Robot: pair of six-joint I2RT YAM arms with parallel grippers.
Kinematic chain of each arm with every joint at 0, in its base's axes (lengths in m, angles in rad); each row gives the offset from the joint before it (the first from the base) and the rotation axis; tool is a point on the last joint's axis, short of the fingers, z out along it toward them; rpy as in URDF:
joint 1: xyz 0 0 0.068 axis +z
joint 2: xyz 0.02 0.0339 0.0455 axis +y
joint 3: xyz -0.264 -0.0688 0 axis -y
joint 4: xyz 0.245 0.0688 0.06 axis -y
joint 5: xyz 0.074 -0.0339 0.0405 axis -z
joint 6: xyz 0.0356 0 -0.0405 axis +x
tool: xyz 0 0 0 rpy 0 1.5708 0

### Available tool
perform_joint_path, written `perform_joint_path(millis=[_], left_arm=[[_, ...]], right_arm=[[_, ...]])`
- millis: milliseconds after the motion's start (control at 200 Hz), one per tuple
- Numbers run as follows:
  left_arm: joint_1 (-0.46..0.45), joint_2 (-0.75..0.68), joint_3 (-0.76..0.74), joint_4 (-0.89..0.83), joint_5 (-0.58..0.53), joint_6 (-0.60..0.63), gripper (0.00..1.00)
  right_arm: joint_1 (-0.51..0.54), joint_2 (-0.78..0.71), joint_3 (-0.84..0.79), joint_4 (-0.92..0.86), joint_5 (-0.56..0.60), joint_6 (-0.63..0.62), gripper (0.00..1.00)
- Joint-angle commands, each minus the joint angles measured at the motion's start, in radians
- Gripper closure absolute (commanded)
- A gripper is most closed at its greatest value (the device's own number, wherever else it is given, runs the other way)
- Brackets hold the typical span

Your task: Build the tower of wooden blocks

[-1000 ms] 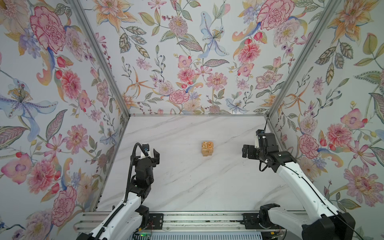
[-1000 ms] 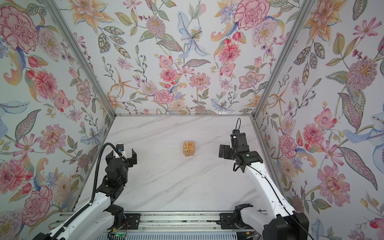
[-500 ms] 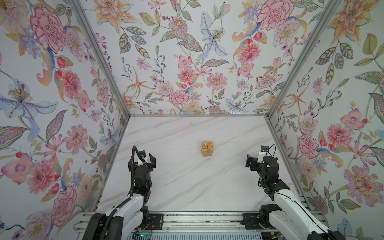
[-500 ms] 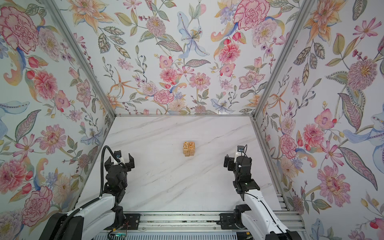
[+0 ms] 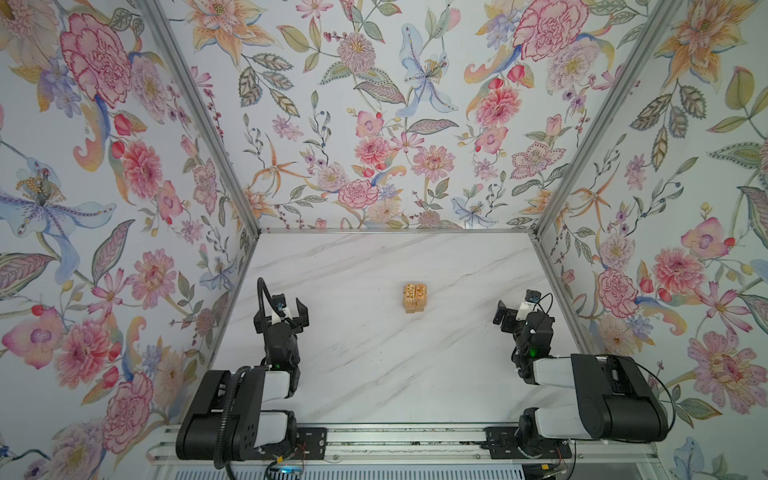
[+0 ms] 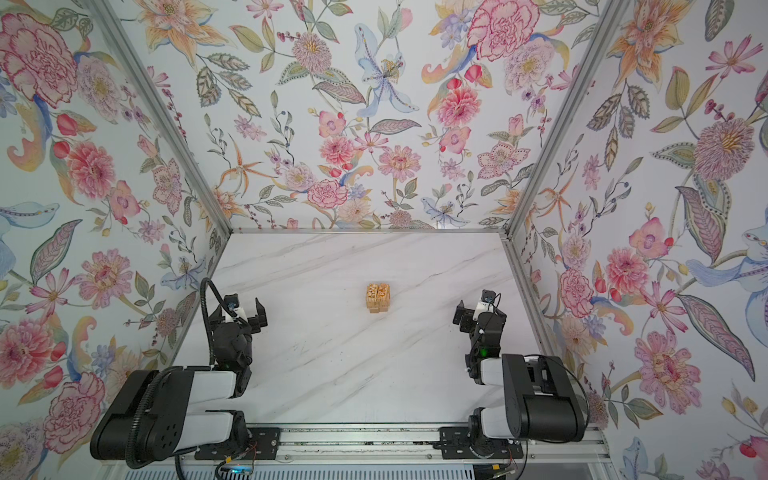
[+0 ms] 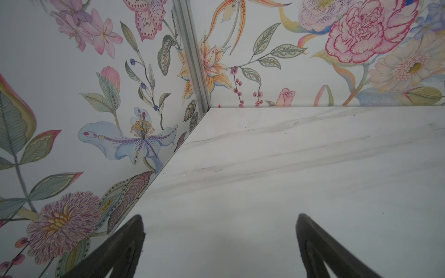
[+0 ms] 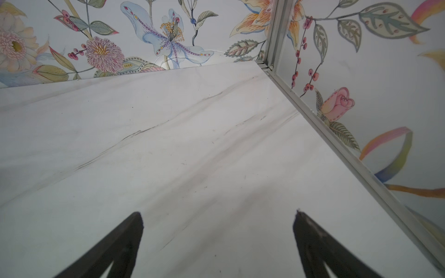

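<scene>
Checking the cell, we found the tower (image 5: 415, 298) standing on its own around the middle of the marble table (image 5: 374, 374), a touch right of centre in both top views (image 6: 378, 297). Its top layer was two darker orange-brown wood blocks (image 5: 420, 291) with dark engraving, side by side and touching, long sides running near to far. Lighter tan blocks showed underneath, but we could not count the layers. The stack looked upright and square.

The left gripper (image 5: 281, 313) sat at the near left of the table, well apart from the tower, with its jaws spread wide and empty. The left wrist view agreed: the left gripper (image 7: 219, 216) had only bare marble between its jaws and faced the far-left corner of the floral walls (image 7: 72, 96).

The right gripper (image 5: 515, 318) sat at the near right, close to the right wall and also well apart from the tower. Its jaws were wide and empty too, and the right wrist view (image 8: 218, 213) showed the same.

The left arm (image 5: 224, 411) and right arm (image 5: 611, 399) were folded low over the rail (image 5: 395, 440) at the near edge.
</scene>
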Motion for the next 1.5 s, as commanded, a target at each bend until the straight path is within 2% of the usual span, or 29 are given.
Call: perform_joint_path(millis=[0, 35, 95, 135, 205, 295, 1496], left_arm=[[0.01, 0.061, 0.031, 0.116, 0.058, 0.002, 0.01], [0.01, 0.097, 0.035, 0.142, 0.063, 0.006, 0.01], [0.01, 0.171, 0.042, 0.199, 0.09, 0.015, 0.01], [0.006, 0.225, 0.041, 0.249, 0.121, 0.039, 0.01], [0.002, 0.181, 0.073, 0.166, 0.126, 0.037, 0.01], [0.003, 0.195, 0.069, 0.227, 0.126, 0.041, 0.01], [0.0, 0.195, 0.068, 0.216, 0.114, 0.043, 0.01]], right_arm=[[0.046, 0.057, 0.036, 0.15, -0.035, -0.08, 0.01], [0.052, 0.04, 0.063, 0.047, -0.042, -0.091, 0.01], [0.039, 0.07, 0.071, 0.092, -0.064, -0.086, 0.01], [0.031, 0.056, 0.085, 0.033, -0.073, -0.075, 0.01], [0.031, 0.06, 0.082, 0.045, -0.077, -0.072, 0.01], [0.03, 0.058, 0.084, 0.04, -0.078, -0.075, 0.01], [0.025, 0.06, 0.089, 0.034, -0.089, -0.071, 0.01]])
